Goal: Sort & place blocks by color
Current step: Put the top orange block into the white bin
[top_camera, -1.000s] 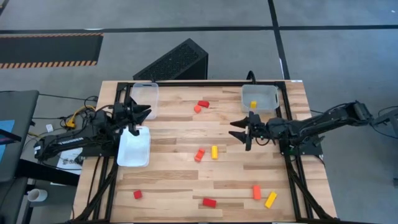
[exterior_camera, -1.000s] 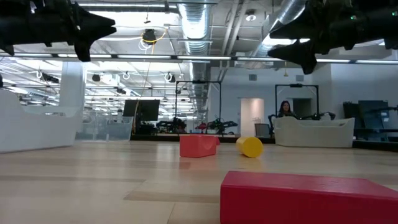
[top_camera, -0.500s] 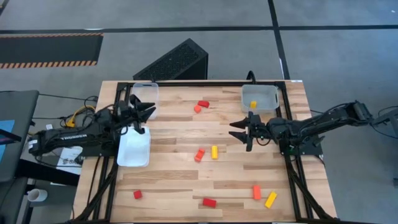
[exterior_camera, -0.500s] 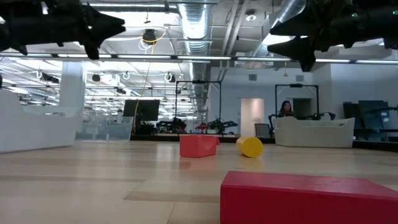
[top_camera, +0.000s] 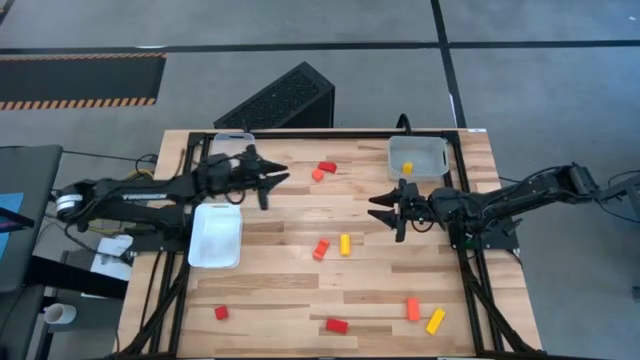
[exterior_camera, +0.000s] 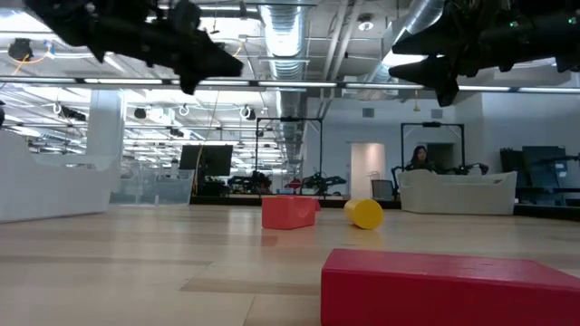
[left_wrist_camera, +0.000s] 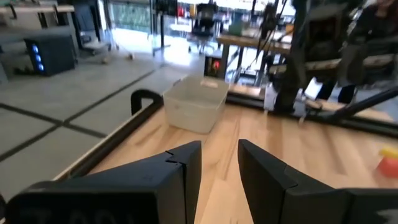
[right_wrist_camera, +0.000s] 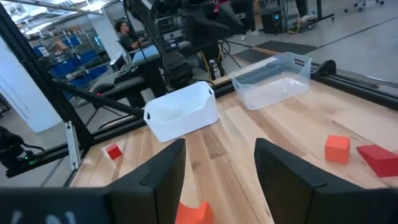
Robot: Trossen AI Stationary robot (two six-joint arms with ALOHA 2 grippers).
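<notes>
Small blocks lie flat on the wooden table in the high view: a red one (top_camera: 326, 167) and an orange one (top_camera: 317, 175) near the far edge. An orange-red one (top_camera: 321, 248) and a yellow one (top_camera: 345, 244) sit mid-table, and several more lie by the near edge. One yellow block (top_camera: 407, 167) lies in the far-right clear tray (top_camera: 430, 150). My left gripper (top_camera: 272, 185) hovers open left of the red and orange pair. My right gripper (top_camera: 384, 215) hovers open right of the middle pair. Both show empty in the wrist views (left_wrist_camera: 219, 149) (right_wrist_camera: 221, 149).
A white tray (top_camera: 215, 236) sits at the left side, with a clear tray (top_camera: 233, 150) beyond it at the far-left corner. A black frame (top_camera: 470, 250) runs along the table's edges. In the low view a red block (exterior_camera: 444, 288) lies close in front. A person sits far off in the room.
My left gripper has swung from above the white tray toward the table's right, ending near the red and orange blocks by the far edge. It has stayed open and holds nothing. The blocks and trays have not moved.
</notes>
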